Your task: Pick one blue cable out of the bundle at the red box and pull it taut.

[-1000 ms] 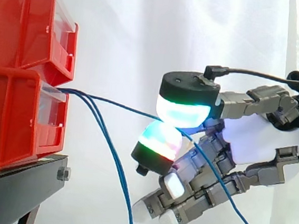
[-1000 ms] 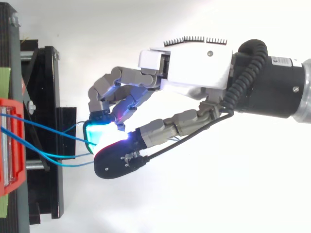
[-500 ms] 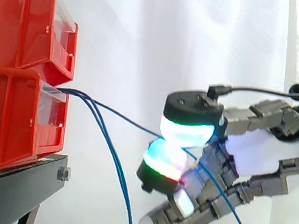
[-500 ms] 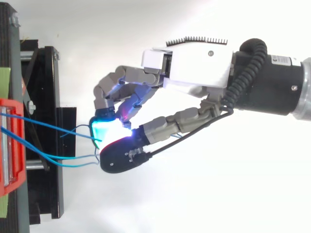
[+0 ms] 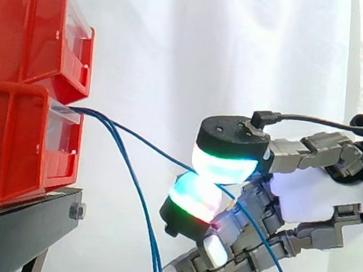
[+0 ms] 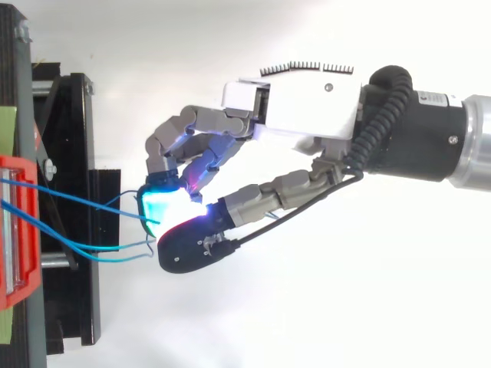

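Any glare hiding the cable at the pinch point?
Side view: the blue cable stands out against the white curtain, and the pad glow stays contained. Top view: the pads of the hand bloom white where they pinch it, washing the cable out there.

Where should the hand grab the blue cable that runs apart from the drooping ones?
Pinch the blue cable on its free span beyond the red bin, coming from the side away from the bin, pads above and below: there it slopes clear of the drooping cables.
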### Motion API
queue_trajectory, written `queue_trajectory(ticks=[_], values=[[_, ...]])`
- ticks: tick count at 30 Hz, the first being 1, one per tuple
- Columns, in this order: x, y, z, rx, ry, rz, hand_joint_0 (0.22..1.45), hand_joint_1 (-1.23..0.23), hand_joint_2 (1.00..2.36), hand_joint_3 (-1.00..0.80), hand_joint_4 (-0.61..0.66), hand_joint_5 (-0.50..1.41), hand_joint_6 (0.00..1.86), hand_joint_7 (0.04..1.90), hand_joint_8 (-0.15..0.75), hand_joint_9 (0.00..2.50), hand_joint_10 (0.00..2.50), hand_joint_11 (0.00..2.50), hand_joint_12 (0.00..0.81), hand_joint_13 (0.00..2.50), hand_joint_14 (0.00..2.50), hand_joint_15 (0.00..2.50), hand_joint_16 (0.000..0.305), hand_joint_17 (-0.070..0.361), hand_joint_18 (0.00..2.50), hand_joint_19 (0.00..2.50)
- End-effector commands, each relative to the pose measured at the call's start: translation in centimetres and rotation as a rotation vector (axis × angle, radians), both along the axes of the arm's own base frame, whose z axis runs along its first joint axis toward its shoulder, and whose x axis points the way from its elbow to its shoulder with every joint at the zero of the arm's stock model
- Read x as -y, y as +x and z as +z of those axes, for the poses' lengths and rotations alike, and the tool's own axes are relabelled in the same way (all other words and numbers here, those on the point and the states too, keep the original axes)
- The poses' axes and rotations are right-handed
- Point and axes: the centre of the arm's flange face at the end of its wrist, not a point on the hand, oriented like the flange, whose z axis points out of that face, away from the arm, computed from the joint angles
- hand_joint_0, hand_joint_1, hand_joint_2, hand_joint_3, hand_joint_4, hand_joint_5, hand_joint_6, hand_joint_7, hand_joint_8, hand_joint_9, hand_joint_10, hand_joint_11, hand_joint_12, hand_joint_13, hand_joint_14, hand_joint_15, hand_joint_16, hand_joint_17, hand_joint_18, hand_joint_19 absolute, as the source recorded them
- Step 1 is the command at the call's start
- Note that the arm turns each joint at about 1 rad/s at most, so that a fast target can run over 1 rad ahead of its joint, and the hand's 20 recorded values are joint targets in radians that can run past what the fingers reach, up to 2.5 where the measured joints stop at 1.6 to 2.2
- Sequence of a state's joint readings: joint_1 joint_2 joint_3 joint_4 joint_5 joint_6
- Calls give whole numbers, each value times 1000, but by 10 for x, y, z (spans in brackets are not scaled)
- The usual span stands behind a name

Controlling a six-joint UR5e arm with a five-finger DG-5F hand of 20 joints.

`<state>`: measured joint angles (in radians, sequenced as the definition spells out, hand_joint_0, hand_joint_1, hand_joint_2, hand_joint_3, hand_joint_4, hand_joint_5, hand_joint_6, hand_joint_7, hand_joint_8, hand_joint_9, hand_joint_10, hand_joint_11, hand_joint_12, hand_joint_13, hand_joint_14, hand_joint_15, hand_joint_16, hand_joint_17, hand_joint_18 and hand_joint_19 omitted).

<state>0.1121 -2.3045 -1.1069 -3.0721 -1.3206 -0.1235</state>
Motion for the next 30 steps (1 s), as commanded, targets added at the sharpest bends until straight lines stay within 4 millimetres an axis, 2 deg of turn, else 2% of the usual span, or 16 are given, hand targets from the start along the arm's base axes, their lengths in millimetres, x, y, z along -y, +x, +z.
queue_trajectory(ticks=[1, 6, 10, 18, 22, 30], values=[[0, 2, 2, 22, -1, 2, 653, -864, 1019, -13, -153, -143, 915, 1237, 312, 939, 16, 822, 326, 503, 7, 176, 49, 110, 448, 199], [-3, 3, 0, 24, -2, 6, 655, -864, 1018, -4, -161, -142, 915, 1235, 314, 934, 16, 819, 325, 502, 6, 172, 49, 110, 450, 202], [-4, -5, -18, -2, 2, 6, 655, -862, 1018, -5, -157, -143, 916, 1234, 311, 935, 16, 822, 326, 500, 7, 177, 49, 110, 451, 202], [-4, -4, -26, 47, 13, 8, 654, -859, 1017, -5, -152, -143, 918, 1217, 312, 931, 15, 820, 327, 497, 7, 180, 49, 111, 452, 200], [-8, -8, -42, 60, 50, 31, 654, -859, 1017, -10, -157, -143, 918, 1219, 315, 929, 15, 817, 327, 494, 7, 175, 49, 111, 452, 201], [-11, 5, -36, 225, 92, 43, 654, -857, 1018, -9, -157, -143, 919, 1217, 317, 926, 15, 801, 327, 492, 6, 172, 49, 110, 450, 201]])
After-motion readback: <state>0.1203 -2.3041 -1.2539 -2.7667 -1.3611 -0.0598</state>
